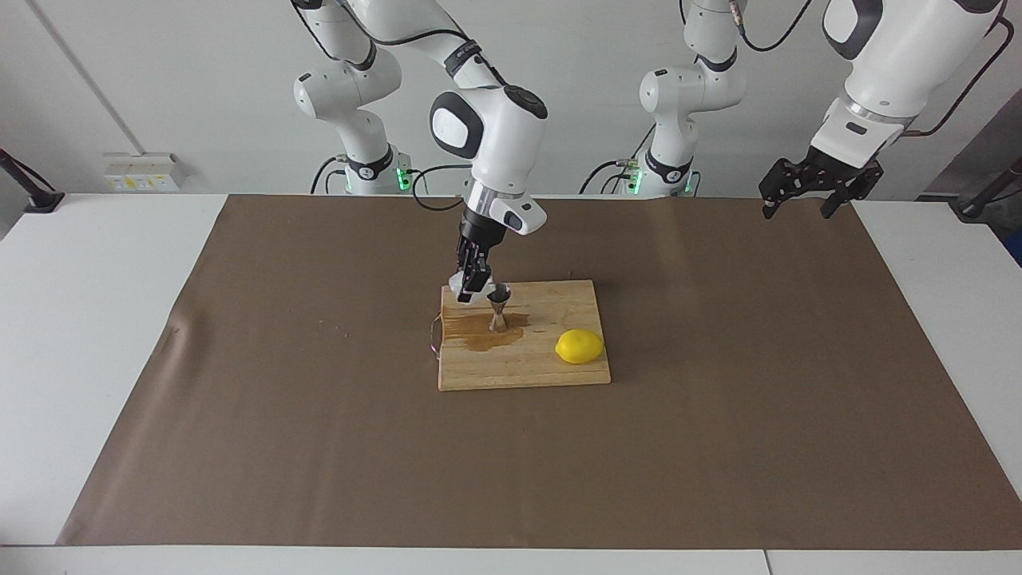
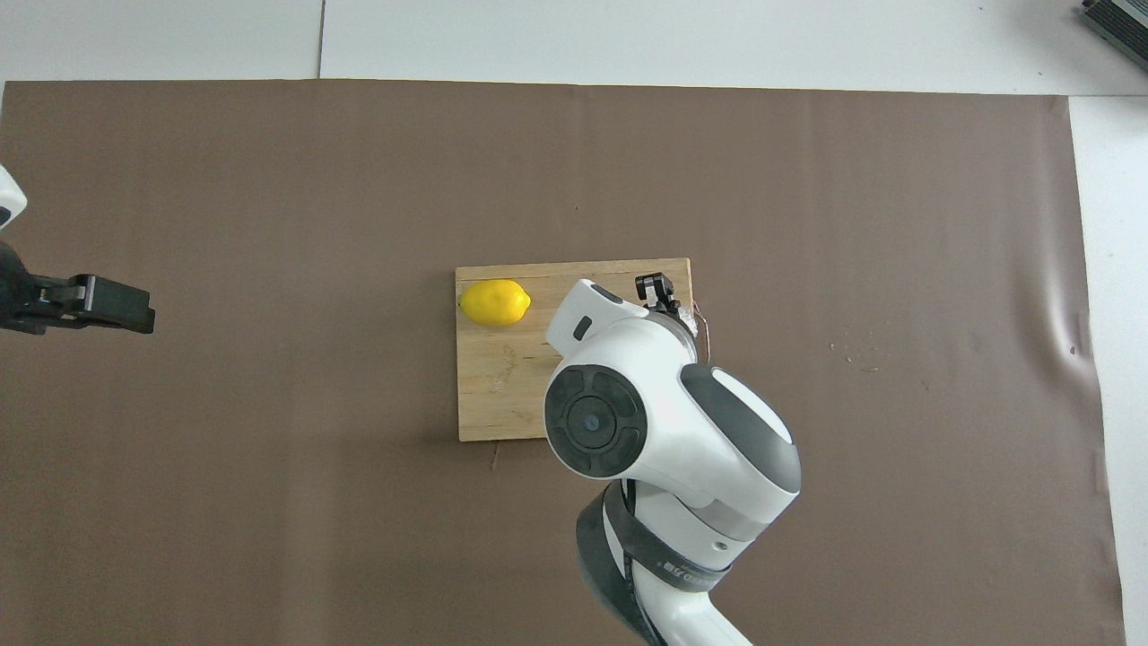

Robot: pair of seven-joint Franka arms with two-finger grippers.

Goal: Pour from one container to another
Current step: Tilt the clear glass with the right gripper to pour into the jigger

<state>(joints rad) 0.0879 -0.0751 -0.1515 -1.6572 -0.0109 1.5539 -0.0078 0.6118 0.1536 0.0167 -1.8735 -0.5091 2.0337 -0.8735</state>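
My right gripper [image 1: 471, 287] is shut on the small clear glass cup [image 1: 457, 283]. It holds the cup tilted well above the wooden board [image 1: 559, 371], right beside the rim of the steel hourglass jigger [image 1: 497, 313]. The jigger stands upright on the board in a brown puddle [image 1: 479, 342]. In the overhead view the right arm hides the jigger; only a fingertip [image 2: 656, 287] and a sliver of the cup [image 2: 687, 314] show. My left gripper [image 1: 805, 196] hangs open and holds nothing, high over the left arm's end of the table, where that arm waits.
A yellow lemon [image 1: 579, 346] lies on the board's corner toward the left arm's end, farther from the robots than the jigger. The board sits mid-table on a brown paper mat [image 1: 718, 447]. A thin wire loop [image 1: 433, 335] sticks out of the board's edge.
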